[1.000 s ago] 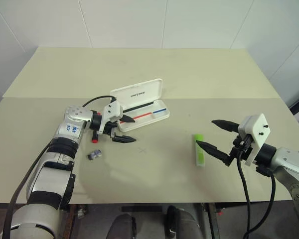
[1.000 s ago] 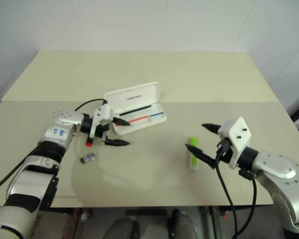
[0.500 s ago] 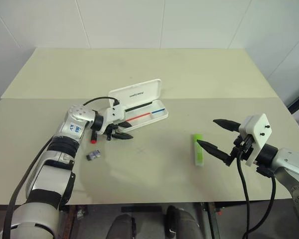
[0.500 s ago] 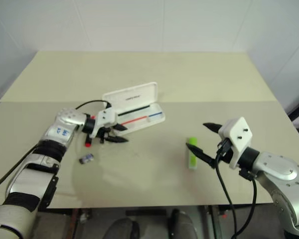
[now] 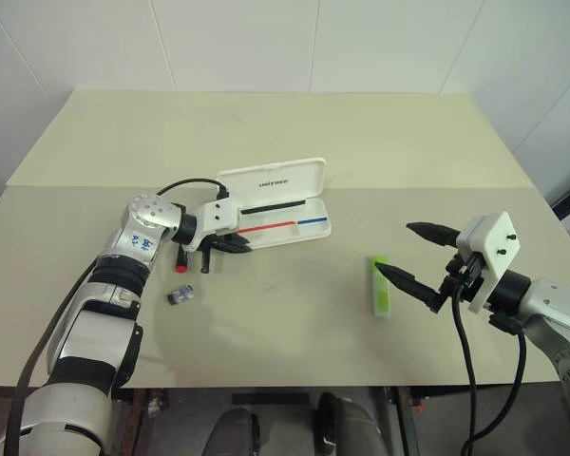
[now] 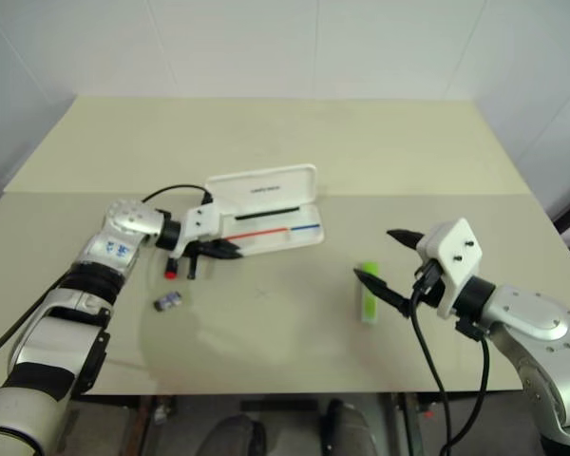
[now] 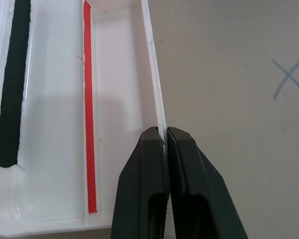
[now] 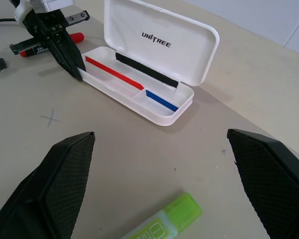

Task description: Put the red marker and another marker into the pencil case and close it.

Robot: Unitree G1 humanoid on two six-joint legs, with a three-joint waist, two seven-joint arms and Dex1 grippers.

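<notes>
Your left gripper point(image 5: 236, 247) clenched on the open case point(image 5: 283, 204) front wall, red marker point(image 5: 183, 258) partly hidden behind it, right gripper point(image 5: 420, 261) spread just beside green marker point(image 5: 380, 284).

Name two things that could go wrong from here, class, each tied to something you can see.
1. The left gripper is shut on the open case's thin front wall; that narrow pinch could slip or drag the case.
2. The red marker lies right beside that arm, so a sweep could knock it away.
</notes>
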